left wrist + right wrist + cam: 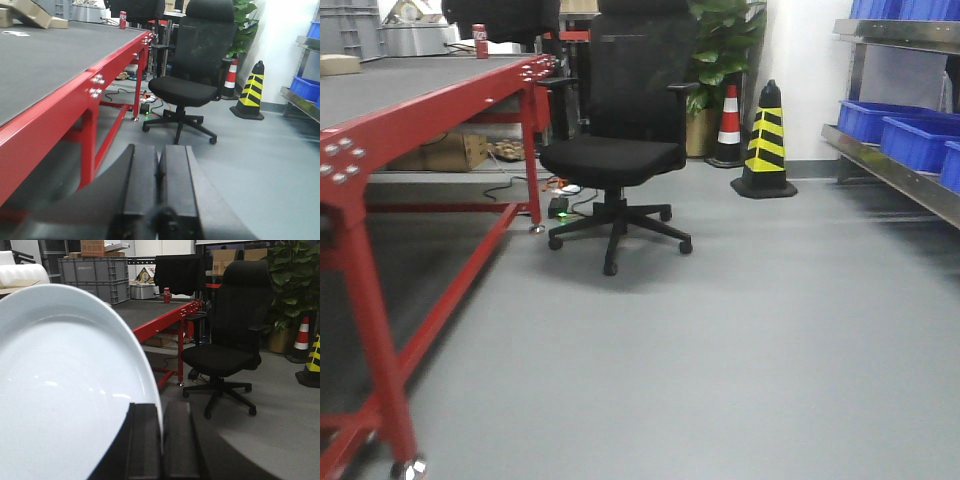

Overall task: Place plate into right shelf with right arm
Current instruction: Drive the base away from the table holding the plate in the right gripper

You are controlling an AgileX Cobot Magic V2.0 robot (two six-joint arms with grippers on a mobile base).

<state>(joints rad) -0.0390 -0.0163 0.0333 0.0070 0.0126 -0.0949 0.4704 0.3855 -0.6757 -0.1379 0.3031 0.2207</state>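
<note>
Firstly, in the front view, the shelf (895, 170) is seen at three o'clock, with blue bins (910, 135) set on its steel ledge. A red table (430, 110) is seen from eight to eleven o'clock and a black chair (620, 150) at twelve. A yellow-and-black cone (766, 140) stands on the floor between the chair and the shelf.

Next, in the left wrist view, the left gripper (159, 155) is seen at six o'clock. Its two black fingers (142, 180) are pressed together and nothing is held. The table (60, 60) is seen at ten o'clock, the chair (192, 85) at twelve, and a corner of the shelf (300, 97) at three.

Lastly, in the right wrist view, the plate (65, 390) is seen from seven to eleven o'clock, tilted up on edge. Its rim is clamped between the closed fingers (177, 440) of the right gripper (161, 412) at six o'clock. The table (160, 322) and chair (230, 340) are seen behind the plate, from twelve to two o'clock.
</note>
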